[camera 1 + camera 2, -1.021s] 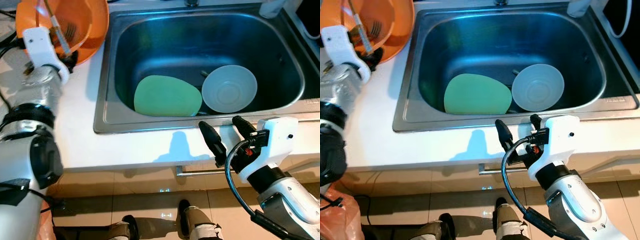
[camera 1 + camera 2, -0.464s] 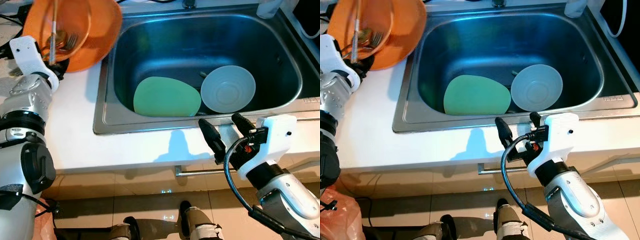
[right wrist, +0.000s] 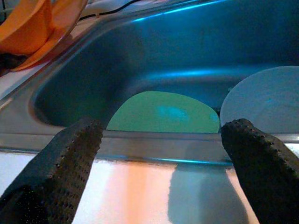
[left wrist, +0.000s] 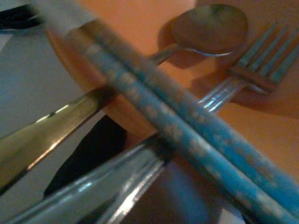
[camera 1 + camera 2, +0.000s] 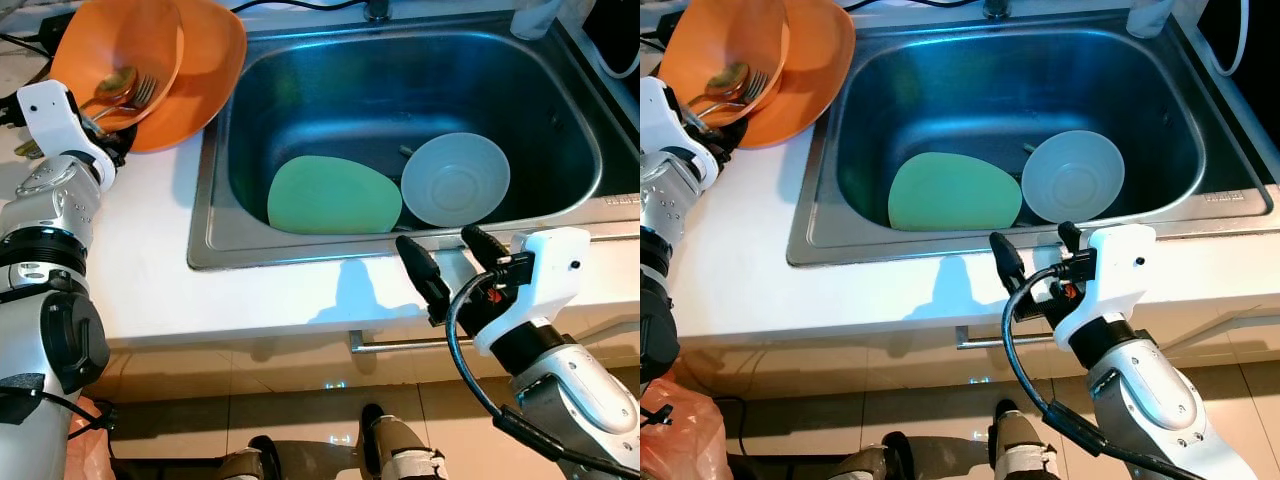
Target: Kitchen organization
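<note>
A steel sink (image 5: 300, 250) is set into a white table (image 5: 160, 260). Inside it lie a green plate (image 5: 333, 194) at about 7 o'clock and, touching it at 4 o'clock, a pale bowl (image 5: 456, 179). At 10 o'clock on the table sit orange bowls (image 5: 150, 60) holding a spoon (image 5: 117, 82) and fork (image 5: 145, 92). The left claw (image 5: 108, 132) is at their near rim, and whether it is spread or gripping I cannot tell; the wrist view shows utensil handles and two blue sticks crossing close to the lens. The right claw (image 5: 450, 262) hovers spread and empty over the table's front edge, just short of the sink. A careless move of the left arm could likely tip the orange bowls into the sink, spilling the cutlery.
</note>
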Controlling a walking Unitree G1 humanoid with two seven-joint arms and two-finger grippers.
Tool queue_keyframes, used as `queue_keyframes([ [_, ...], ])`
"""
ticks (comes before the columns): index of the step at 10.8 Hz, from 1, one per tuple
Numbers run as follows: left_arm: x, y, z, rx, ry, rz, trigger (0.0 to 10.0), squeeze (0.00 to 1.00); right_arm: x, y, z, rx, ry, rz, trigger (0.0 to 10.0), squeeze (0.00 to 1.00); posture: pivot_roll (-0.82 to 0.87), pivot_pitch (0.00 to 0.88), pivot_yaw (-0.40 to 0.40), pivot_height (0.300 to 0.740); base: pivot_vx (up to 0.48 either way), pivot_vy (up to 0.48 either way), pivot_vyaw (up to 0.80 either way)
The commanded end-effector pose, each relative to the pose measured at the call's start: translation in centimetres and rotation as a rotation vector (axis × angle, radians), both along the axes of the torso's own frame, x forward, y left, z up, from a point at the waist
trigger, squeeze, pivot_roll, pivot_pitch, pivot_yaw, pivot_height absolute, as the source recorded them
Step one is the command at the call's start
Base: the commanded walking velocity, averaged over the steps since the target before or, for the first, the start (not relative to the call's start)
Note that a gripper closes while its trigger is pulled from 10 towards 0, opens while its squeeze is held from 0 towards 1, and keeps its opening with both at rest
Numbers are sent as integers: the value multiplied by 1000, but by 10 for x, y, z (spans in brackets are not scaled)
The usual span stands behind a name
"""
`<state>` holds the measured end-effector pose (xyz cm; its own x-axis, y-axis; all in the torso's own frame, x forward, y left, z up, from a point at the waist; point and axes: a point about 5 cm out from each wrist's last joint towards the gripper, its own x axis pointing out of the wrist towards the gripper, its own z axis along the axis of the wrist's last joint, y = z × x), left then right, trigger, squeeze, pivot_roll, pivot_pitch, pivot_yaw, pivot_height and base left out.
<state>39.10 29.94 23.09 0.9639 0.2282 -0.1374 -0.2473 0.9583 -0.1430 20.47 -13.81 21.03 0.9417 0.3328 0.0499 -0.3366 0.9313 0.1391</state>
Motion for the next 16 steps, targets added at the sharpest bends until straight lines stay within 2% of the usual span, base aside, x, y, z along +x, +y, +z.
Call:
queue_keyframes([
  [1, -18, 2, -66, -49, 290, 0, 10000, 0, -1, 0, -2, -2, 1, 4, 10000, 0, -296, 272, 50, 740, 0, 0, 0],
  [7, -23, 16, -51, -52, 304, -33, 10000, 0, 7, 2, -4, 9, -12, 19, 10000, 0, -228, 258, 62, 740, 0, 0, 0],
  [9, -29, 25, -47, -46, 318, -32, 10000, 0, 11, 4, -5, 14, -16, 29, 10000, 0, -194, 251, 64, 740, 0, 0, 0],
  [16, -42, 37, -18, -30, 290, -45, 10000, 0, 34, 13, -7, 33, -56, 93, 10000, 0, -84, 192, 46, 740, 0, 0, 0],
])
